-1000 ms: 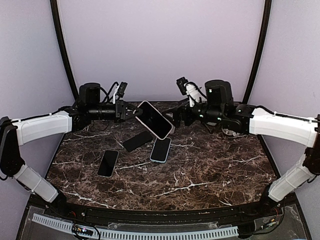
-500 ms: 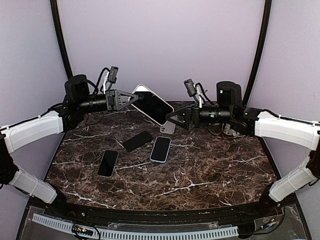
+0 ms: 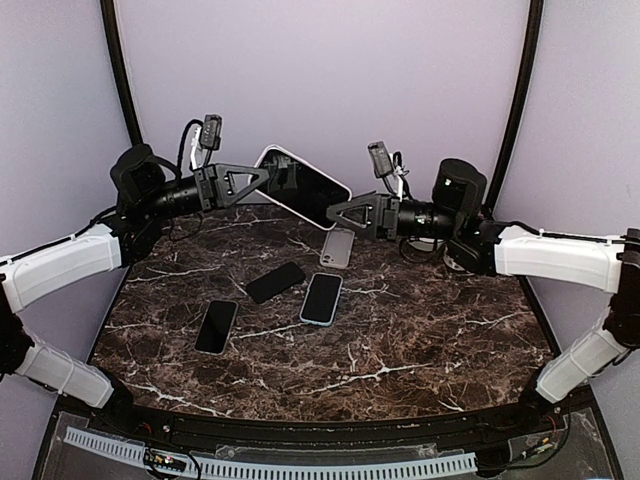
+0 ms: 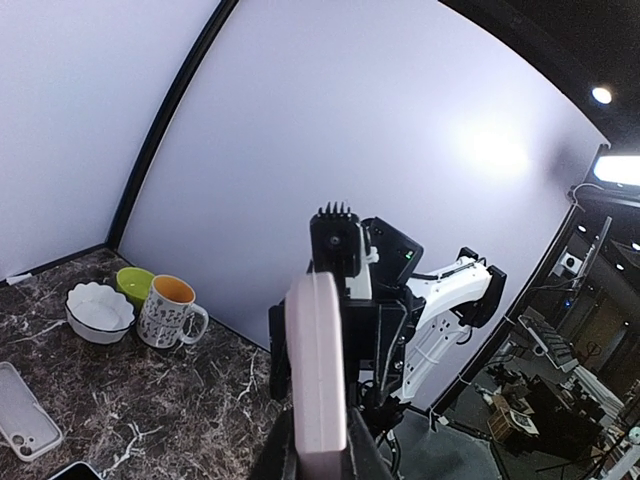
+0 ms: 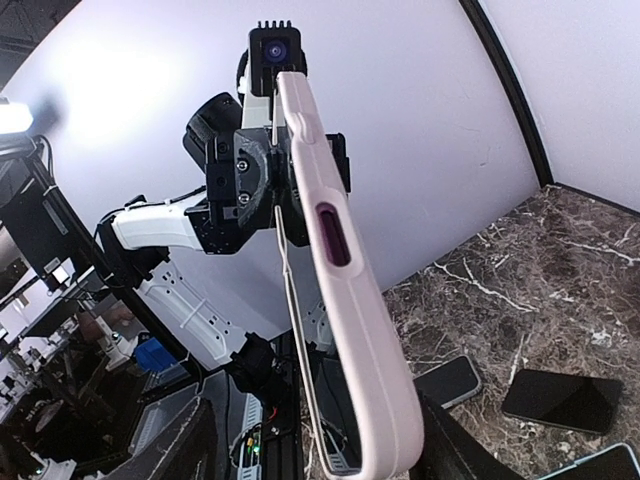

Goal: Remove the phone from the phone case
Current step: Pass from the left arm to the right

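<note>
Left hand (image 3: pixel 264 180) of mine is pinched tight on one end of the case (image 4: pixel 318 372). It holds the case tilted in the air with the phone (image 3: pixel 308 192) inside it, dark screen facing up and toward me. Right hand (image 3: pixel 336 213) is partly open, with a finger on either side of the case's lower end. One finger sits just beside it and the other stands off with a gap. The back wall (image 3: pixel 320 90) is well behind the case. Below is open air down to the counter (image 3: pixel 430 330). An empty case (image 3: pixel 338 247) lies there under my right hand, and three more phones (image 3: pixel 321 298) lie nearer me, well in from the counter's edges.
</note>
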Motion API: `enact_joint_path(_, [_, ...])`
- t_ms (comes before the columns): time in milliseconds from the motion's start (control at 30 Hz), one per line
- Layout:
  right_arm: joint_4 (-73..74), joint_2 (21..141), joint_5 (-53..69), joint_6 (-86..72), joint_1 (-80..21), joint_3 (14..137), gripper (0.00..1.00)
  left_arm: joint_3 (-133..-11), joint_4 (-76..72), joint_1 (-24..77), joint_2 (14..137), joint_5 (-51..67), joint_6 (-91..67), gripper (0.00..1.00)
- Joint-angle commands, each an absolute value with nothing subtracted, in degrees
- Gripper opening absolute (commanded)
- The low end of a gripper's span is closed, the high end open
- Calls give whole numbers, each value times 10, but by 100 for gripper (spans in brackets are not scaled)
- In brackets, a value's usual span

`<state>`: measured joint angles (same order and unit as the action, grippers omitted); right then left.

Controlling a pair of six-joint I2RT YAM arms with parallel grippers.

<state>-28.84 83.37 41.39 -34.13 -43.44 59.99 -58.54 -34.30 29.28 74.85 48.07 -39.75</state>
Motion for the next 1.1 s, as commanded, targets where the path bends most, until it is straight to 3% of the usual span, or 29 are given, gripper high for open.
enact_joint_path(0, [-380, 841, 431, -381, -436, 606, 59, -578, -435, 294, 727, 491, -430, 0])
enact_joint_path(333, [-451, 863, 450, -406, -443, 619, 37, -568, -454, 294, 729, 485, -445, 0])
enact_joint_path(433, [-463, 868, 457, -411, -445, 624, 23, -566, -457, 293, 731, 484, -449, 0])
enact_joint_path(567, [-474, 871, 457, -415, -450, 627, 16, -563, -457, 294, 731, 483, -451, 0])
enact_joint_path(700, [-488, 867, 461, -416, -455, 624, 0, -559, -456, 294, 731, 482, -449, 0])
enact_joint_path(800, [-489, 864, 467, -412, -459, 624, 0, -556, -450, 293, 731, 480, -444, 0])
enact_joint_path(867, [-500, 864, 476, -418, -459, 622, 0, -554, -446, 293, 731, 481, -439, 9])
enact_joint_path(1000, [-469, 856, 467, -402, -460, 618, 0, -552, -405, 294, 721, 477, -407, 48])
enact_joint_path(1033, [-445, 849, 457, -386, -459, 616, 0, -551, -392, 294, 712, 466, -388, 63])
enact_joint_path(1067, [-418, 843, 442, -368, -458, 616, 0, -551, -364, 294, 707, 459, -377, 69])
